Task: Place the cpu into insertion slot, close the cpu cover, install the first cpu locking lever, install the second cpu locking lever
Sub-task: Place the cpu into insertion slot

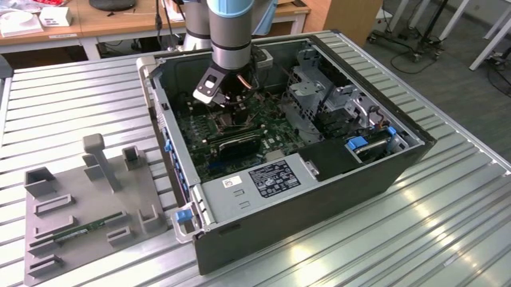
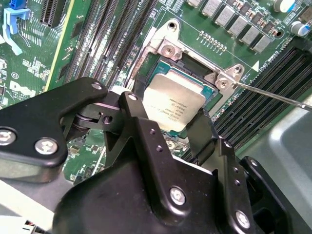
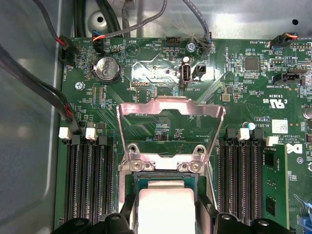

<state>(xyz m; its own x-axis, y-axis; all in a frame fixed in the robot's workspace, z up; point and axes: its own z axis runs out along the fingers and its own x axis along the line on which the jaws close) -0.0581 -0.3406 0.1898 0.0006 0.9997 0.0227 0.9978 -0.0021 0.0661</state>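
Note:
The cpu (image 2: pixel 174 103), a small square chip with a silvery-tan top, lies level in the insertion slot (image 2: pixel 191 66) on the green motherboard (image 1: pixel 200 128). My gripper (image 2: pixel 168 111) reaches down into the computer case (image 1: pixel 319 197). Its black fingers (image 2: pixel 139 124) press against two opposite sides of the chip, so it is shut on it. In the first wrist view the cpu (image 3: pixel 165 207) sits between the same fingers, gripper (image 3: pixel 166 217). The cpu cover (image 3: pixel 170 106) stands raised on its hinge beyond the slot. A thin locking lever (image 2: pixel 273 95) sticks out beside the socket, unlatched.
Long black memory slots (image 3: pixel 90 180) flank the socket on both sides. Cables (image 3: pixel 63 112) run along one case wall. The power supply (image 1: pixel 255 182) and drive cage (image 1: pixel 319 95) crowd the case. A grey fixture tray (image 1: pixel 80 209) with a memory stick lies at the exterior view's left.

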